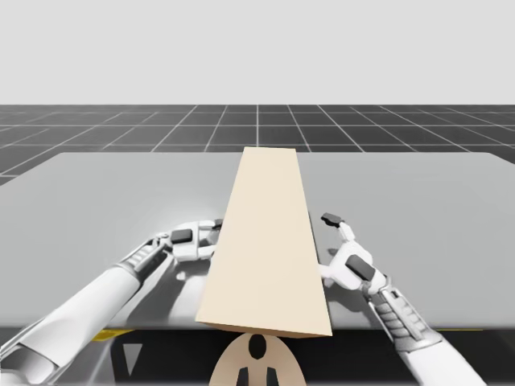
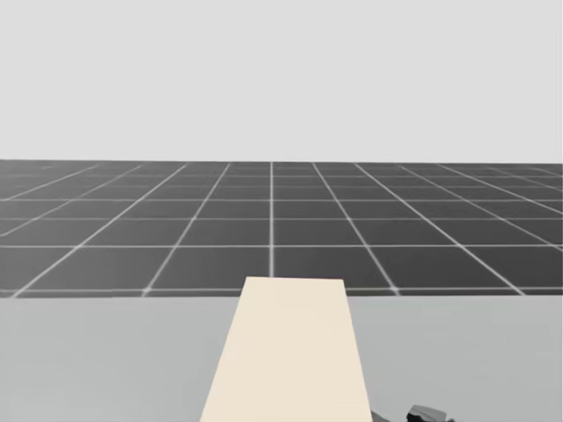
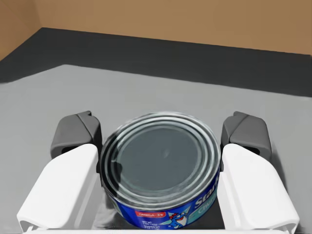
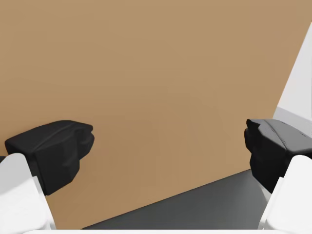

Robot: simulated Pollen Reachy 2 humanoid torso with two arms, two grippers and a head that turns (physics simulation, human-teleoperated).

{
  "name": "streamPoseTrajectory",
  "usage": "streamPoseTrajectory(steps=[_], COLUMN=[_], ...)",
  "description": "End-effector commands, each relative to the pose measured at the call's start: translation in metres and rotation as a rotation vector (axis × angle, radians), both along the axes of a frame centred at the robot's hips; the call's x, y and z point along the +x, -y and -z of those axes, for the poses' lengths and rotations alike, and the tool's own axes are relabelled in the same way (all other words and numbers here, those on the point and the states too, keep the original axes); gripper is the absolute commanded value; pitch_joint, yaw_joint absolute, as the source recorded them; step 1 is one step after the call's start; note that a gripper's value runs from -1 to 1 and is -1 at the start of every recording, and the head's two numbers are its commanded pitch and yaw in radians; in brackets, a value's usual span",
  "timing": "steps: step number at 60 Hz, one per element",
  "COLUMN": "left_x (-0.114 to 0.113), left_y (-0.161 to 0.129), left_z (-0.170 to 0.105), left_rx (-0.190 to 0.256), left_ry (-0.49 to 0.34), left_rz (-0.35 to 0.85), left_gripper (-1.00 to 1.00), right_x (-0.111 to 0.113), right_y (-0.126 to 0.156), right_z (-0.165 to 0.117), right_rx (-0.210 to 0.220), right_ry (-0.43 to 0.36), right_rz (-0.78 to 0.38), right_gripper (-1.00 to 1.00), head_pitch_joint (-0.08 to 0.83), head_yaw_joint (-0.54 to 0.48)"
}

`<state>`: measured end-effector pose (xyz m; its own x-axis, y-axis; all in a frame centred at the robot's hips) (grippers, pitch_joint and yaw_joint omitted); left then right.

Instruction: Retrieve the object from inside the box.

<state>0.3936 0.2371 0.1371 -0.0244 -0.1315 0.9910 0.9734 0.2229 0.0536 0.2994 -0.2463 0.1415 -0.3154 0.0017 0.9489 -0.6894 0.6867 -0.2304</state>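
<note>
My left gripper [image 3: 161, 139] is clamped on the squat blue can [image 3: 163, 165], with a pad on each side so it lifts without tipping. The can stands upright inside the box [image 1: 265, 241], lid up (wider than tall, axis vertical). My right gripper [image 4: 165, 151], fingers spread, faces the box's outer wall, probably to brace it.

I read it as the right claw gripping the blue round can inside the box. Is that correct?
Not quite: it is the left claw that grips the blue round can inside the box, with a finger against each side of it, as the left wrist view shows. In the right wrist view the right claw is open, facing the brown box wall with nothing between its fingers.
</note>
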Motion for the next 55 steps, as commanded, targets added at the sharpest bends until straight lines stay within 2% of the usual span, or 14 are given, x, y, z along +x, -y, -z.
streamPoseTrajectory(steps=[1, 14, 24, 29, 34, 37, 51, 54, 55], left_x=[-0.013, -0.023, -0.014, -0.007, 0.001, 0.005, 0.016, 0.018, 0.019], left_y=[-0.047, -0.093, -0.119, -0.128, -0.130, -0.129, -0.115, -0.110, -0.108], left_z=[-0.019, -0.042, -0.073, -0.096, -0.118, -0.133, -0.202, -0.216, -0.226], left_rx=[-0.071, -0.105, -0.133, -0.170, -0.203, -0.204, -0.279, -0.281, -0.296], left_ry=[0.020, 0.089, 0.166, 0.221, 0.267, 0.307, 0.428, 0.465, 0.486], left_rz=[-0.035, -0.170, -0.292, -0.379, -0.459, -0.511, -0.592, -0.612, -0.620], left_gripper=[1.00, 1.00, 1.00, 1.00, 1.00, 1.00, 1.00, 1.00, 1.00], right_x=[-0.001, -0.002, -0.003, -0.003, -0.003, -0.003, -0.003, -0.003, -0.002], right_y=[-0.002, 0.000, 0.000, 0.001, 0.001, 0.001, 0.001, 0.001, 0.001], right_z=[-0.003, -0.006, -0.007, -0.008, -0.008, -0.008, -0.007, -0.007, -0.007], right_rx=[0.014, 0.019, 0.021, 0.023, 0.023, 0.022, 0.019, 0.018, 0.018], right_ry=[0.004, 0.008, 0.009, 0.009, 0.007, 0.006, -0.001, -0.006, -0.006], right_rz=[-0.020, -0.021, -0.020, -0.018, -0.018, -0.018, -0.014, -0.008, -0.001], right_gripper=[-1.00, -1.00, -1.00, -1.00, -1.00, -1.00, -1.00, -1.00, -1.00], head_pitch_joint=[0.092, 0.082, 0.070, 0.071, 0.071, 0.073, 0.074, 0.077, 0.078], head_yaw_joint=[-0.02, -0.02, -0.02, -0.02, -0.03, -0.03, -0.03, -0.03, -0.04])
